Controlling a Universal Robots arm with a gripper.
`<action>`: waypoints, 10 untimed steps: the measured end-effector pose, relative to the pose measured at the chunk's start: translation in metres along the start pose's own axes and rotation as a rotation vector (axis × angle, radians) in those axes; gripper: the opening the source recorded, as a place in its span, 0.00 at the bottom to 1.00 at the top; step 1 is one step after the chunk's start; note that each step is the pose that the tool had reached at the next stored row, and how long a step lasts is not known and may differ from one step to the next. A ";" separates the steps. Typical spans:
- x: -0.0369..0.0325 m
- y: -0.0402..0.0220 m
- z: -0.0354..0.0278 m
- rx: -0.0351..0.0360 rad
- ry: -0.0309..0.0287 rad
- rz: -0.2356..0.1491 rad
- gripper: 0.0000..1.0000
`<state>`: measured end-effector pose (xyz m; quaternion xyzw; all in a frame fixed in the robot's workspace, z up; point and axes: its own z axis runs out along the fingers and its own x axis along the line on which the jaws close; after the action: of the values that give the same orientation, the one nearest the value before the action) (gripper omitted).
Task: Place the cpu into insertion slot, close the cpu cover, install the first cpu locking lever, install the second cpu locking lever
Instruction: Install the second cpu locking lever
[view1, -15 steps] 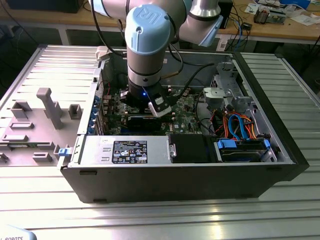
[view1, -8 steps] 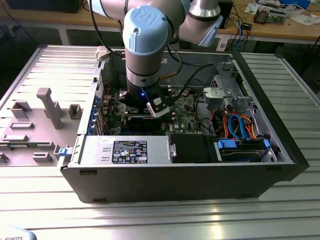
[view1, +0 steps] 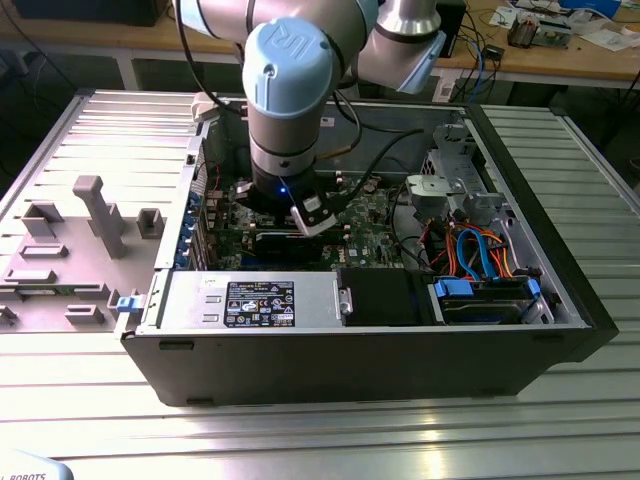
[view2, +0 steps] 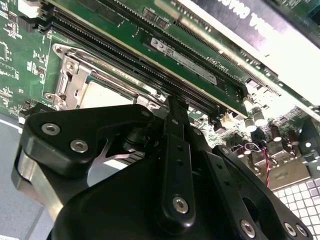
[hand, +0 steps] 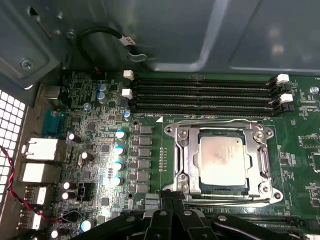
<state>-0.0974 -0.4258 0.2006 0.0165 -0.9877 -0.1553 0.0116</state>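
The cpu (hand: 222, 159), a silver-grey square chip, lies flat in the insertion slot (hand: 263, 134) on the green motherboard (hand: 150, 150). The cpu cover (hand: 185, 160), a silvery frame with a square window, lies down over the chip's edges. Thin wire levers (hand: 215, 121) run along two sides of the socket. My gripper (hand: 172, 198) hovers just beside the socket's edge, its black fingers together with nothing between them. In the second wrist view the gripper (view2: 173, 102) stands close to the cpu (view2: 102, 96) and the cover (view2: 67, 80). In the exterior view the gripper (view1: 300, 222) is down inside the open computer case (view1: 350, 340).
Long black memory slots (hand: 205, 95) run beside the socket. Capacitors (hand: 119, 150) and rear ports (hand: 37, 150) crowd one side of the board. The case also holds a power supply (view1: 255, 300), a drive bay with blue cables (view1: 480, 270) and steel walls. A grey fixture tray (view1: 80, 240) sits at the exterior view's left.
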 end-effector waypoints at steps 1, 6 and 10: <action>0.0003 -0.0001 0.0002 -0.0024 -0.0001 0.000 0.11; 0.0010 -0.0006 0.0023 -0.0136 -0.0004 0.000 0.11; 0.0011 -0.0013 0.0041 -0.0228 -0.0006 -0.001 0.11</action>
<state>-0.0986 -0.4258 0.1963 0.0166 -0.9858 -0.1666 0.0114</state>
